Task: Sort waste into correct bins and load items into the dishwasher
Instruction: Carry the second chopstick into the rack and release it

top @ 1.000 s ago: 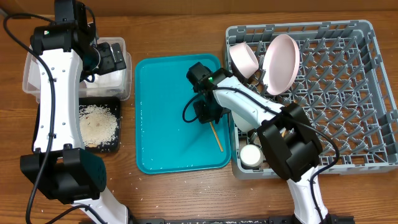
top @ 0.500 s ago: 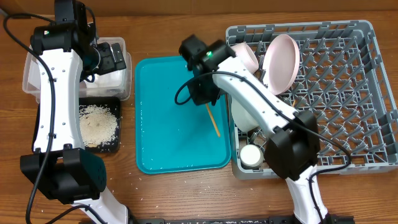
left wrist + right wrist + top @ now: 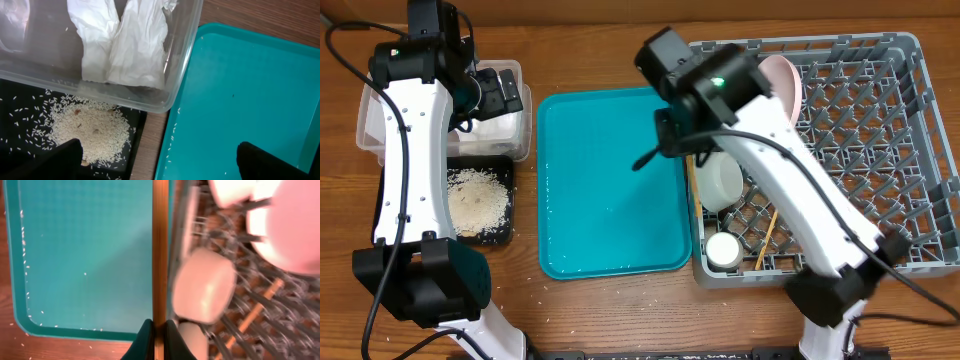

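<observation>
Right arm has swung up and right within the last second. It was low over the right side of the large teal plastic tray [image 3: 610,230]; it now sits over the left rim of the square grey lattice dish rack [image 3: 880,150], upper centre of the overhead frame. The thin wooden chopstick [image 3: 160,255] that was on the tray has gone with it. The right pincer [image 3: 159,330] is pinched narrow on the stick's lower end, and the stick runs straight up the wrist frame along the line where tray meets rack.

The tray holds only a few stray rice grains along its edges. A second wooden chopstick [image 3: 766,240] already lies slanted in the rack's lower left, near the small white cup [image 3: 723,250].

So pick-up looks done and this is the carry. What's left for this stick is lowering it between the pegs and letting go.

Left arm hasn't moved. Its left pincer [image 3: 157,150] hangs spread wide and holds nothing, by the clear plastic tub [image 3: 185,60] with the crumpled white napkins [image 3: 135,45]. The shallow black tray [image 3: 20,100] below holds the rice pile [image 3: 90,132].

Some grains are scattered on the wooden desk [image 3: 620,300].
</observation>
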